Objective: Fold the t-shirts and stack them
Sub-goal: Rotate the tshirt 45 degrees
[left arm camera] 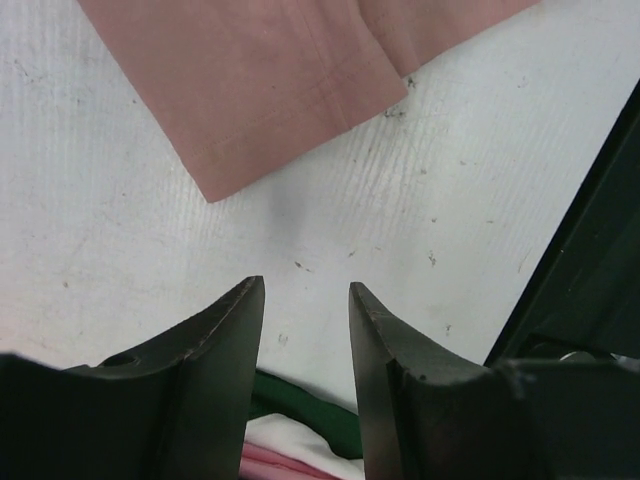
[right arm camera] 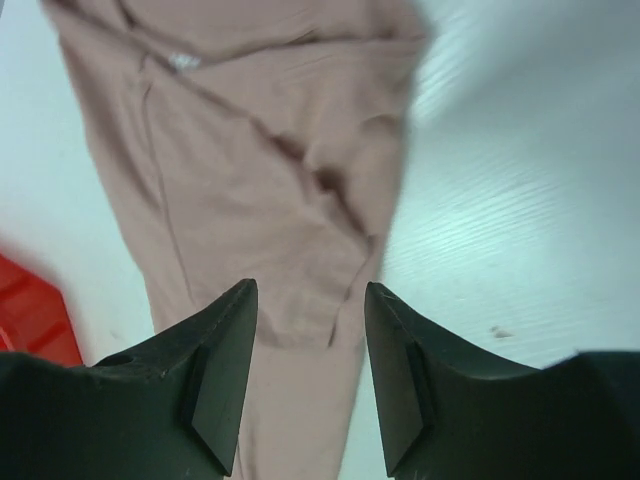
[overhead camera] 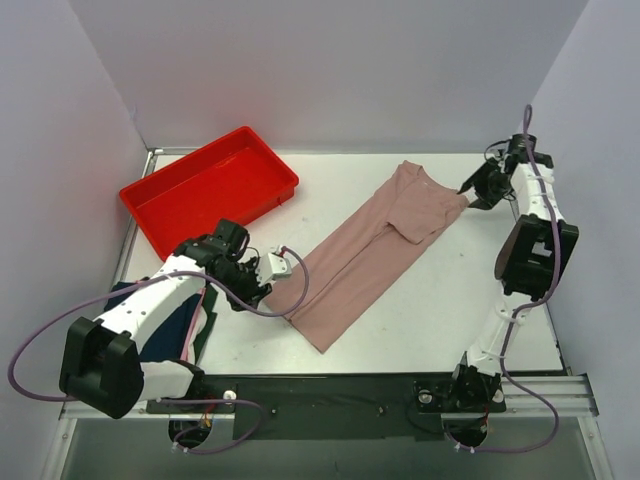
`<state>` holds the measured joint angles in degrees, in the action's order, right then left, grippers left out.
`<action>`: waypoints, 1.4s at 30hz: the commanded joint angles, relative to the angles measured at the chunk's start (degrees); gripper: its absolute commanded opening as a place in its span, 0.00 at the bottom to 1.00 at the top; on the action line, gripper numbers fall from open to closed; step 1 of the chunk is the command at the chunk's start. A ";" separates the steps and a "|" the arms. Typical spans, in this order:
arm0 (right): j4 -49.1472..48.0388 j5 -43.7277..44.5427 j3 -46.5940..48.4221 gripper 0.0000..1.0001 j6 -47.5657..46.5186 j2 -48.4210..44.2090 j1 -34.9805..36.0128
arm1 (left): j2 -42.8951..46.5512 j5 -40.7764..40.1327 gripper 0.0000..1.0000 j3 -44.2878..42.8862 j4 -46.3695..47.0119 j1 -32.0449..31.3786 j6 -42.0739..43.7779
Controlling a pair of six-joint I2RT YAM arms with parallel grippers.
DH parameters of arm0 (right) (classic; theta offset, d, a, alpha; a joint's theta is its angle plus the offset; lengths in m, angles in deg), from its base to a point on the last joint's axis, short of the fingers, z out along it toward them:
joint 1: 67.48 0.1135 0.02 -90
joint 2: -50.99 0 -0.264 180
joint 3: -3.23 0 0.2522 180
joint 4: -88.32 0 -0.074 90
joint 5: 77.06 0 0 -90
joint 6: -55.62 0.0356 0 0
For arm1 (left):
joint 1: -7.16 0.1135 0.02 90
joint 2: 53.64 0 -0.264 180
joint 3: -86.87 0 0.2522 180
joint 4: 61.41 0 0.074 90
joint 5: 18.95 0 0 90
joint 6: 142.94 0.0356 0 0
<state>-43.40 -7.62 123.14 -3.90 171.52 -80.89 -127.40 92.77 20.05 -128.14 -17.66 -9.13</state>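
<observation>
The dusty-pink t-shirt (overhead camera: 365, 250) lies folded lengthwise into a long strip, running diagonally across the table's middle. My left gripper (overhead camera: 283, 272) is open and empty beside the strip's lower left edge. In the left wrist view (left arm camera: 306, 290) it hangs over bare table, short of the pink hem (left arm camera: 270, 90). My right gripper (overhead camera: 472, 195) is open and empty at the strip's collar end. In the right wrist view (right arm camera: 310, 290) it hovers above the pink cloth (right arm camera: 250, 150). A navy folded shirt (overhead camera: 165, 330) lies under my left arm.
A red plastic tray (overhead camera: 210, 190) stands at the back left, its corner showing in the right wrist view (right arm camera: 30, 315). Green, white and pink cloth (left arm camera: 300, 425) shows behind the left fingers. The black front rail (left arm camera: 590, 280) runs along the near edge. White walls enclose the table.
</observation>
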 commanded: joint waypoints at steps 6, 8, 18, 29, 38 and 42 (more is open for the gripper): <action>0.55 -1.58 1.68 0.42 5.02 8.57 -6.19 | 1.77 10.36 0.51 6.91 17.36 2.76 9.28; -0.86 -4.31 3.00 0.43 6.69 10.25 -6.19 | 2.48 9.75 0.51 7.71 20.36 2.85 5.24; -6.38 -6.15 2.39 0.26 15.03 15.87 -5.66 | 7.05 7.82 0.51 14.91 27.40 2.76 0.84; -20.19 -12.58 26.46 0.11 26.11 30.90 -2.85 | 4.59 7.73 0.55 16.32 26.69 1.10 10.58; -15.12 0.84 -2.03 0.57 18.31 4.51 -3.55 | -0.95 7.11 0.72 13.25 31.95 -6.38 16.05; -8.88 4.56 -19.87 0.57 10.76 -12.10 0.47 | -2.53 7.73 0.72 13.24 37.57 -6.65 15.34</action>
<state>-60.43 -9.87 115.05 14.81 176.48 -83.56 -128.84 98.47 35.87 -98.63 -24.02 4.82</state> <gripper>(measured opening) 0.569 0.723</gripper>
